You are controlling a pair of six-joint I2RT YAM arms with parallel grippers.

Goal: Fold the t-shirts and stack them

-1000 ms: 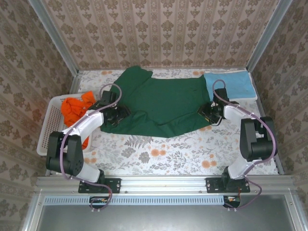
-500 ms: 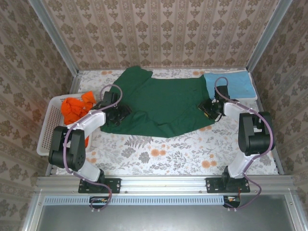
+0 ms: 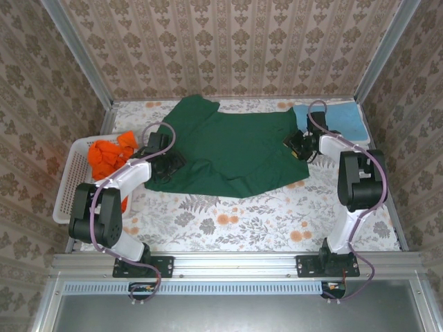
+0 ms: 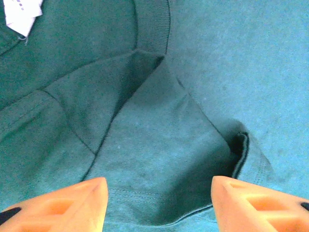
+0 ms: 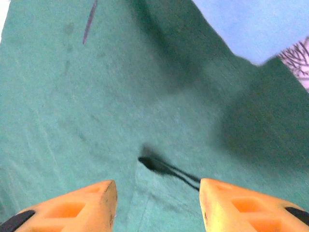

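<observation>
Left gripper (image 4: 159,195) and right gripper (image 5: 157,195), jaws apart and clasping nothing, hover over the dark green t-shirt (image 3: 235,152); a light blue t-shirt (image 5: 260,24) lies ahead-right of the right gripper

The workspace is enclosed on three sides by walls papered in beige with a repeated brown damask motif: a back wall (image 3: 235,48), a left wall (image 3: 34,104) and a right wall (image 3: 415,90). The back corners are marked by slanting bare aluminium posts, one on the left (image 3: 76,52) and one on the right (image 3: 387,52). The flat surface (image 3: 228,218) is covered in white cloth printed with grey leaves and orange flowers. Its near edge is bounded by a silver aluminium rail (image 3: 235,263), followed by a ribbed grey strip (image 3: 235,287) and a dark grey panel (image 3: 235,315). The scene is lit evenly, and only soft shadows are cast.
</observation>
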